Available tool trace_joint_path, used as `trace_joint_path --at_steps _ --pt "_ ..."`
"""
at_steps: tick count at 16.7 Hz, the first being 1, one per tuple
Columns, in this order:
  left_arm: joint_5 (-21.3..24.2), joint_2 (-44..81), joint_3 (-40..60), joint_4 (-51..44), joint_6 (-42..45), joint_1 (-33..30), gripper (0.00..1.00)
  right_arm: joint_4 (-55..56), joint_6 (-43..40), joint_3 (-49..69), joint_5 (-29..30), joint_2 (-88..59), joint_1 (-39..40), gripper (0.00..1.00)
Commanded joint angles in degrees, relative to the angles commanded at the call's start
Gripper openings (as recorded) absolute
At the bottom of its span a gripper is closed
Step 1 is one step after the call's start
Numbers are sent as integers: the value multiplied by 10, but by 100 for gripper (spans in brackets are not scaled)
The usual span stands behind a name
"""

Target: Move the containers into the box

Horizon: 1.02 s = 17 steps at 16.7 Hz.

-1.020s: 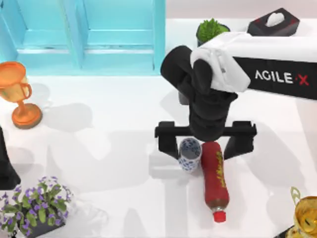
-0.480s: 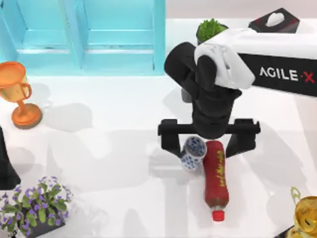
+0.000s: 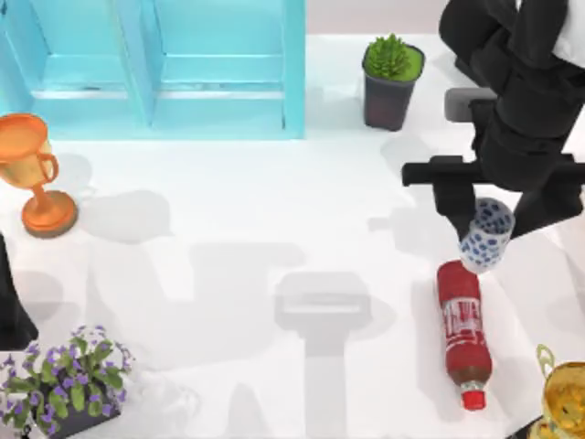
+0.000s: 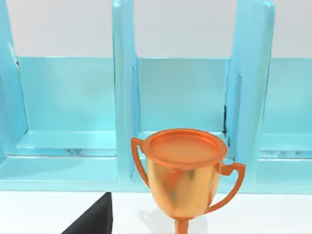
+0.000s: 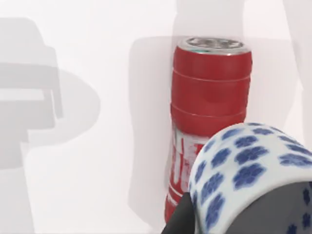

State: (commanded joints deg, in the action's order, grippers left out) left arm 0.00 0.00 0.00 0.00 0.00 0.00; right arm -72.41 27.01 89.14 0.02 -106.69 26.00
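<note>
Right end effector [image 3: 488, 240]: clamped on the cup [image 3: 486, 236], above the surface's right side.
Cup: tilted, mouth toward the arm.
Bottle [image 3: 462, 331]: lying just beside, cap away.
Left arm: parked left.

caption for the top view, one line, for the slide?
Right gripper holds the white, blue-flowered cup above the lying red bottle, far from the turquoise box.

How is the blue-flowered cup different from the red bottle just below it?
The blue-flowered cup is white with blue flowers, while the red bottle is red with a white label. The cup is short and stubby, the bottle long and slim. The cup hangs tilted at the right gripper, while the bottle lies flat on the table. Both are round-bodied.
</note>
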Motion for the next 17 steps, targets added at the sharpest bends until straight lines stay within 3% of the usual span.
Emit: trace_joint_path --at_steps 8,12,17 --pt "0 0 0 0 0 0 100 -13 -38 16 0 -2 -38 0" --pt "0 0 0 0 0 0 100 -40 -156 46 0 -6 -163 0" --pt "0 0 0 0 0 0 100 -79 -372 82 0 -7 -374 0"
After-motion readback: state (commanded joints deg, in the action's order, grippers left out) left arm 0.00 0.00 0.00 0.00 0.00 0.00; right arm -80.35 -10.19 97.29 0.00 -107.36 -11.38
